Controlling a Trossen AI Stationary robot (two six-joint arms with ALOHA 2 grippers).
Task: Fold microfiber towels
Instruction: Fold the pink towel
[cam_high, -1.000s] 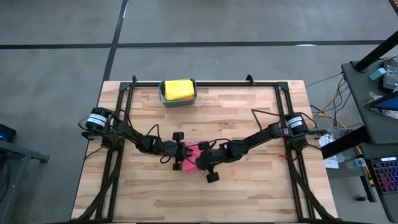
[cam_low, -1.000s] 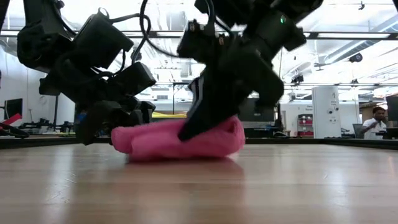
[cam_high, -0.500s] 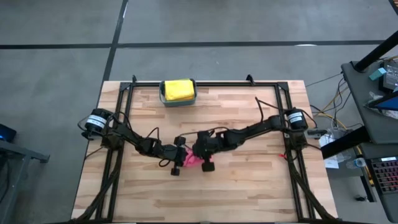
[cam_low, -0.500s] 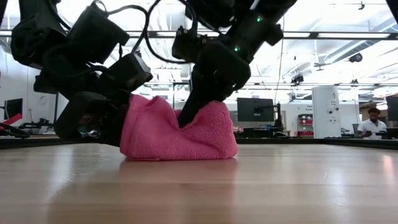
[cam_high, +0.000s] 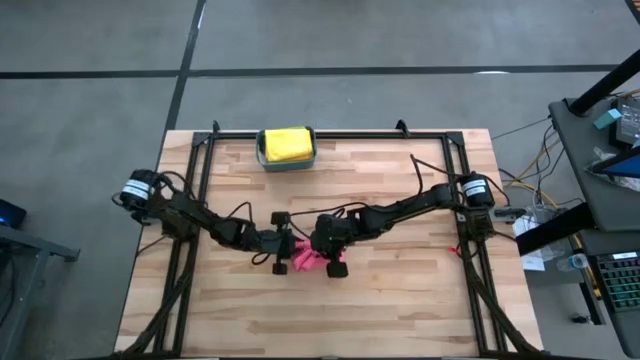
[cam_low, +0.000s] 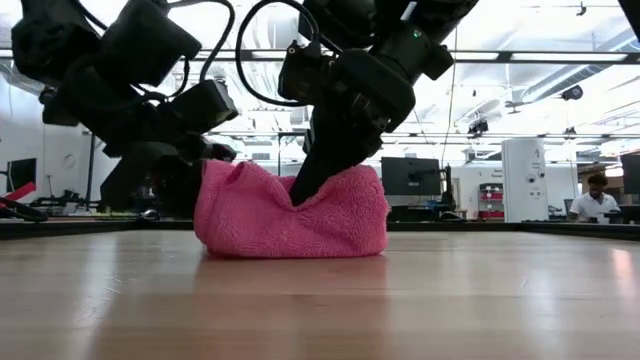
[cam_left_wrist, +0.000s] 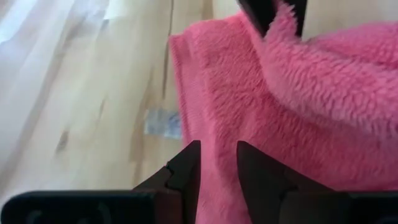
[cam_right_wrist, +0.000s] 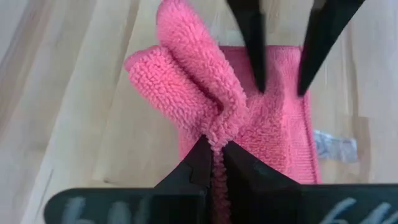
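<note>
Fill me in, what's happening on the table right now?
Both arms are at mid-table working one pink towel. The right gripper is shut on a bunched fold of it, pinching the fabric up off the wood. The left gripper sits at the towel's other edge, fingers set around the cloth with a narrow gap. The towel is humped, not yet flat or folded. A yellow towel lies in the bin at the table's far edge.

Towel (cam_high: 307, 261) mid-table (cam_high: 400, 300), betw. left gripper (cam_high: 284, 254) & right gripper (cam_high: 322, 252). Bin (cam_high: 287, 160) at far edge, 2nd towel (cam_high: 286, 144) inside.
</note>
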